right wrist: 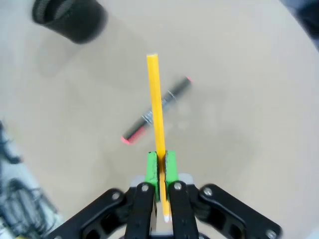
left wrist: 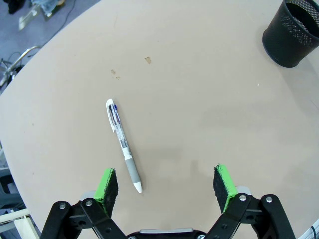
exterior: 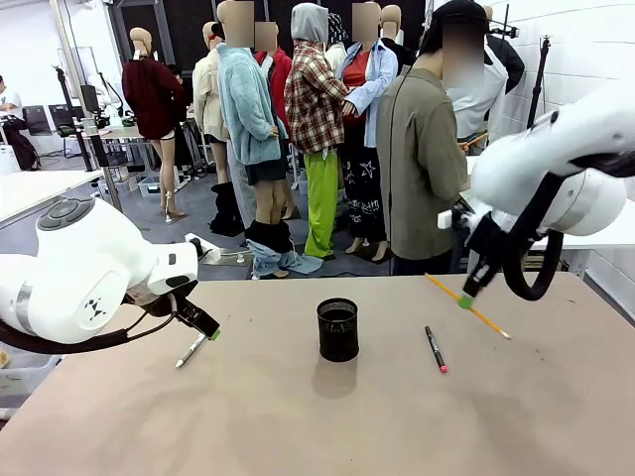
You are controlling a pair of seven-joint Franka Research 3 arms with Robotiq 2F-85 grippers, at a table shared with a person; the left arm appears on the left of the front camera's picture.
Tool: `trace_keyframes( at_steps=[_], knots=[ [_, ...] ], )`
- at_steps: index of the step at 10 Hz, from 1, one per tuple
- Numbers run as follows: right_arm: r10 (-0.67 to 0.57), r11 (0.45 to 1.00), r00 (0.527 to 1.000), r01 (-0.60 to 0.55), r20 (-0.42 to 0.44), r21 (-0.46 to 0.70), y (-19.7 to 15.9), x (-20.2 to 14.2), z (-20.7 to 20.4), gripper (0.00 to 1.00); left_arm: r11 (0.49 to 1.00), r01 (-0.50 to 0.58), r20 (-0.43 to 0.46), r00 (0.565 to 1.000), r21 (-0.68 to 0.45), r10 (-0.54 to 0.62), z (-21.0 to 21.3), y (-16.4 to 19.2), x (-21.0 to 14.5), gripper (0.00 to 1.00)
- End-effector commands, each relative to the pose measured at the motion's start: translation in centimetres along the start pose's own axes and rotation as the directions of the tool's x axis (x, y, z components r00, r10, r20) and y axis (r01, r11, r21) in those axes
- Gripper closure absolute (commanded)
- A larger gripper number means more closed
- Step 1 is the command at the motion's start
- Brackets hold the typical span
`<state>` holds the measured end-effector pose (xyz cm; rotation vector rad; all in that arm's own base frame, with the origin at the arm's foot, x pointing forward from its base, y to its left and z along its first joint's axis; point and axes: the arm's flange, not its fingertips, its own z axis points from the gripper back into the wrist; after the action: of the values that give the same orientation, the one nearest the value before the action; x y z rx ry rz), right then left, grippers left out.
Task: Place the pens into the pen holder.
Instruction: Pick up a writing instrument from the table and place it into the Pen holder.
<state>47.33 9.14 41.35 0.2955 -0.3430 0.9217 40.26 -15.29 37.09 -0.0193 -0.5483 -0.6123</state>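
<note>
The black mesh pen holder point(exterior: 338, 329) stands upright mid-table, also at the top right of the left wrist view point(left wrist: 293, 33) and blurred at the top left of the right wrist view point(right wrist: 70, 17). My right gripper point(exterior: 465, 298) point(right wrist: 161, 169) is shut on the yellow pen point(exterior: 468, 306) point(right wrist: 156, 104), held slanted above the table's right side. Below it lies the black pen with a red tip point(exterior: 436, 348) point(right wrist: 156, 110). My left gripper point(exterior: 211, 332) point(left wrist: 167, 186) hangs open low over the table, and the white-silver pen point(exterior: 190, 350) point(left wrist: 123, 144) lies just ahead of its left finger.
A person in an olive jacket point(exterior: 422, 164) stands at the far side of the table. The tan tabletop point(exterior: 317, 426) has free room in front of the holder. The table's rounded edge point(left wrist: 30, 69) curves past on the left wrist view's left.
</note>
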Motion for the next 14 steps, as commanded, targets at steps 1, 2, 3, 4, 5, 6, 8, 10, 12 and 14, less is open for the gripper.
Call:
trace_keyframes(
  at_steps=[1,2,3,4,5,6,8,10,12,14],
  knots=[
    [0.152,0.97,0.942,-0.199,0.299,0.136,2.1,0.0,0.8,1.0,1.0,-0.004,0.001,1.0,0.0,0.004,0.1,0.2,-0.1,0.0],
    [0.16,0.969,0.912,-0.218,0.378,0.116,2.9,1.4,1.2,1.0,1.0,-0.004,0.001,1.0,0.0,0.004,0.1,0.2,-0.1,0.0],
    [0.19,0.946,0.868,-0.287,0.459,0.151,3.6,3.4,1.0,1.0,1.0,-0.004,0.001,1.0,0.0,0.004,0.1,0.2,-0.1,0.0],
    [0.213,0.919,0.821,-0.352,0.53,0.176,4.2,5.1,0.5,1.0,1.0,-0.004,0.001,1.0,0.0,0.004,0.1,0.2,-0.1,0.0],
    [0.218,0.9,0.766,-0.397,0.605,0.178,4.6,6.7,-0.1,1.0,1.0,-0.004,0.001,1.0,0.0,0.004,0.1,0.2,-0.1,0.0],
    [0.219,0.873,0.703,-0.45,0.676,0.186,5.0,8.3,-0.9,1.0,1.0,-0.004,0.001,1.0,0.0,0.004,0.1,0.2,-0.1,0.0],
    [0.209,0.835,0.656,-0.505,0.725,0.216,6.2,11.4,-2.8,1.0,1.0,-0.004,0.001,1.0,0.0,0.004,0.1,0.2,-0.1,0.0],
    [0.222,0.838,0.669,-0.503,0.709,0.212,6.6,13.2,-5.1,1.0,1.0,-0.004,0.001,1.0,0.0,0.004,0.1,0.2,-0.1,0.0],
    [0.22,0.837,0.68,-0.5,0.7,0.223,6.1,13.6,-7.3,1.0,1.0,-0.004,0.001,1.0,0.0,0.004,0.1,0.2,-0.1,0.0],
    [0.202,0.859,0.707,-0.461,0.678,0.224,6.0,13.5,-9.4,1.0,1.0,-0.004,0.001,1.0,0.0,0.004,0.1,0.2,-0.1,0.0]
  ],
)
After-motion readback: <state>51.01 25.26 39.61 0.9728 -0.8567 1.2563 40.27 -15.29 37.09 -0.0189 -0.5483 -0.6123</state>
